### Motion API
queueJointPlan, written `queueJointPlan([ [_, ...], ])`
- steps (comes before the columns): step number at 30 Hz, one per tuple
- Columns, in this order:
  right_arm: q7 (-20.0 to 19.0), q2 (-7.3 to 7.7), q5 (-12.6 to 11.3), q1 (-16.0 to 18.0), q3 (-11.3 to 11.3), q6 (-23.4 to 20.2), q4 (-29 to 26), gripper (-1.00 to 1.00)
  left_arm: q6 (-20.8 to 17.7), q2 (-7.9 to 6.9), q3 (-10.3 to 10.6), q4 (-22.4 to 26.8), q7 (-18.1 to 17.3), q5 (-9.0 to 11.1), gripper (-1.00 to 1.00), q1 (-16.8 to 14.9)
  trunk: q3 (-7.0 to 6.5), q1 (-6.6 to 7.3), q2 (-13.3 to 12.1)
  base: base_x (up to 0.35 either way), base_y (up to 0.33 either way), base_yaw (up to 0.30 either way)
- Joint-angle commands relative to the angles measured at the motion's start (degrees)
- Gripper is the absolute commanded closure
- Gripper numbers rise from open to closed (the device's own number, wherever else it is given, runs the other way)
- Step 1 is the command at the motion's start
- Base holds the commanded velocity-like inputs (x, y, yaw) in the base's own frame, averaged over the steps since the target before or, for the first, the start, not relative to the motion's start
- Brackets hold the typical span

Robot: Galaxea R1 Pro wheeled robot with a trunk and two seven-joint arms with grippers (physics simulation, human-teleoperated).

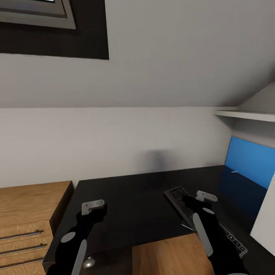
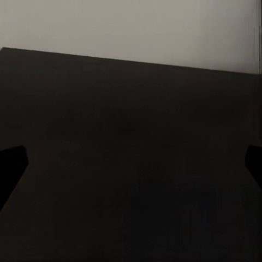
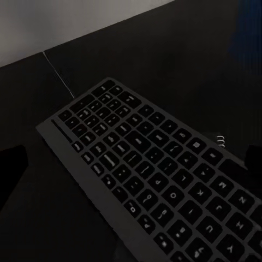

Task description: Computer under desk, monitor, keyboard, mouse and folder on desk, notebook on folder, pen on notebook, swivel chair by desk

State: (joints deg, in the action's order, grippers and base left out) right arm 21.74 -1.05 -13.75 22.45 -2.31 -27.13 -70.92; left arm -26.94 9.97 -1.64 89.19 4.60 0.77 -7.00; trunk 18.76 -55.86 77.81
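Right end effector (image 1: 202, 196) hovers open and empty over the slim black-keyed keyboard (image 3: 158, 180) on the glossy black tabletop (image 1: 137, 206); monitor, mouse, folder stack not placed yet, I'd guess.

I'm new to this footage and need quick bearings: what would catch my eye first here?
The glossy black desk spans the middle of the head view, with the keyboard lying slanted on its right part under the right gripper. A bright blue wall panel glows at the far right, and a light-wood drawer chest stands left of the desk.
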Motion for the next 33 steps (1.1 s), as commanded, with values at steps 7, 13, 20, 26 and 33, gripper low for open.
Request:
queueJointPlan([
  [7, 0.2, 2.35, -0.89, 0.05, -0.06, -0.12, -0.01, -1.0, -0.31, 0.03, -0.06, 1.35, 0.15, 0.14, -1.0, -0.03, 0.08, 0.0, 0.04, 0.006, 0.0, -0.06],
  [13, -0.22, 3.67, -1.02, 0.05, -0.55, -0.12, 1.43, -1.0, -0.31, 0.03, -0.11, 1.89, 0.16, 0.19, -1.0, -0.03, 0.08, 0.0, 0.04, 0.001, 0.0, -0.007],
  [20, -1.69, 6.73, -1.94, 0.3, -3.64, 0.02, 6.83, -1.0, -0.34, 0.03, -0.09, 2.03, 0.17, 0.2, -1.0, -0.03, 0.08, 0.0, 0.04, 0.0, 0.0, -0.001],
  [26, -4.9, 9.0, -2.24, 0.6, -4.4, 2.09, 11.2, -1.0, -0.38, 0.03, -0.04, 2.04, 0.18, 0.2, -1.0, -0.03, 0.08, 0.0, 0.04, 0.0, 0.0, 0.0],
  [33, -6.47, 10.56, -2.49, 1.87, -5.8, 3.06, 15.2, -1.0, -0.39, 0.03, 0.12, 2.04, 0.2, 0.18, -1.0, -0.03, 0.08, 0.0, 0.04, 0.0, 0.0, 0.0],
])
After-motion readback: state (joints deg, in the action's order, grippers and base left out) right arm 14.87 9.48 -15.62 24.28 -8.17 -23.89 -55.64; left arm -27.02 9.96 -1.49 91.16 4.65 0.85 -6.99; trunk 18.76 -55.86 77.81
